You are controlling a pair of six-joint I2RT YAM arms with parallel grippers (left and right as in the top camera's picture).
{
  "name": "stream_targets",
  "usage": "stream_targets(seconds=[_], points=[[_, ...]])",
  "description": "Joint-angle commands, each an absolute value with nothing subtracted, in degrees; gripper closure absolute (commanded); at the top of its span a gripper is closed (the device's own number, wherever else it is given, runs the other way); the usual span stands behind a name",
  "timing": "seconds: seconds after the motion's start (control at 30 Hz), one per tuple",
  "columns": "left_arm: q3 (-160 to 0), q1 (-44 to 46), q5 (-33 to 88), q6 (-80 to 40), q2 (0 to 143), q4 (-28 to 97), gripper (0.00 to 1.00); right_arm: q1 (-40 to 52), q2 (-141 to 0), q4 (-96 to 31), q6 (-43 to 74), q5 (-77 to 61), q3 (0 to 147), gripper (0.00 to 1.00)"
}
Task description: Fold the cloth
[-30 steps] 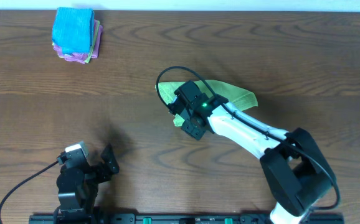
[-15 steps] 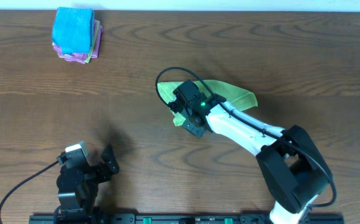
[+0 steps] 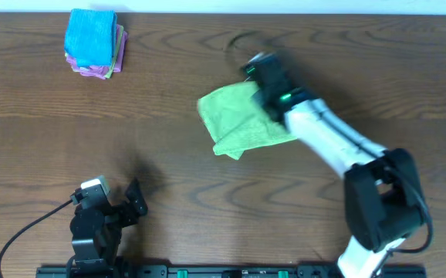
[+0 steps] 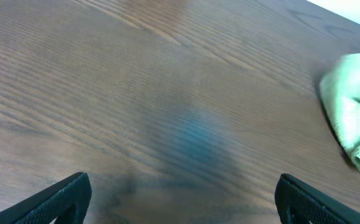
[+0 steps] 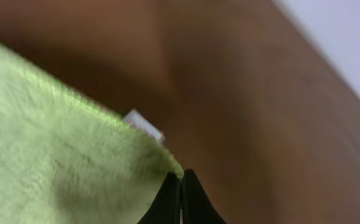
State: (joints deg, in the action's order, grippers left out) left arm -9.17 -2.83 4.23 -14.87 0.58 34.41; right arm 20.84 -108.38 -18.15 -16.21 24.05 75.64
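Observation:
A light green cloth point(image 3: 234, 120) lies on the wooden table point(image 3: 169, 170) near the middle, partly folded over itself. My right gripper point(image 3: 260, 77) is at its far right corner, shut on the cloth's corner, which shows in the right wrist view point(image 5: 74, 162) with a small white tag point(image 5: 144, 124); the fingertips point(image 5: 181, 180) are pressed together on the hem. My left gripper point(image 4: 180, 199) is open and empty low over bare table near the front left; the cloth's edge point(image 4: 354, 118) shows at the right of its view.
A stack of folded cloths point(image 3: 93, 42), blue on top with pink and green beneath, sits at the far left corner. The left arm's base point(image 3: 96, 224) is at the front left edge.
My right gripper has moved from the cloth's near left side up and to the right, carrying a corner across. The cloth now lies spread differently. The left arm has not moved.

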Motion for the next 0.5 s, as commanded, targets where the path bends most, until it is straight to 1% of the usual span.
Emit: stream_targets(seconds=[0.0,0.03,0.07,0.1,0.17,0.23,0.3,0.4,0.43,0.47], points=[[-8.84,-2.59,3.62,-15.03,0.25,34.26,0.05,12.69,-108.88,-12.95,-11.92,24.25,76.29,0.99],[-8.82,-2.59,3.62,-15.03,0.25,34.26,0.05,10.02,-108.88,-9.91,-10.90,22.44,76.29,0.92],[-8.82,-2.59,3.62,-15.03,0.25,34.26,0.05,8.10,-108.88,-7.57,-9.74,20.75,76.29,0.56],[-8.84,-2.59,3.62,-15.03,0.25,34.26,0.05,5.39,-108.88,-4.82,-7.51,17.85,76.29,0.01],[-8.82,-2.59,3.62,-15.03,0.25,34.26,0.05,2.55,-108.86,-4.80,-5.78,14.00,76.69,0.01],[-8.82,-2.59,3.62,-15.03,0.25,34.26,0.05,2.48,-108.73,-9.04,-5.80,13.37,76.95,0.01],[-8.84,-2.59,3.62,-15.03,0.25,34.26,0.05,4.16,-108.22,-14.52,-5.85,12.10,77.01,0.01],[-8.82,-2.59,3.62,-15.03,0.25,34.26,0.05,7.35,-106.15,-22.50,-6.07,4.36,77.06,0.01],[-8.82,-2.59,3.62,-15.03,0.25,34.26,0.05,8.49,-105.49,-24.69,-6.04,2.33,77.03,0.02],[-8.84,-2.59,3.62,-15.03,0.25,34.26,0.05,9.72,-104.75,-26.89,-6.04,-0.03,77.03,0.14]])
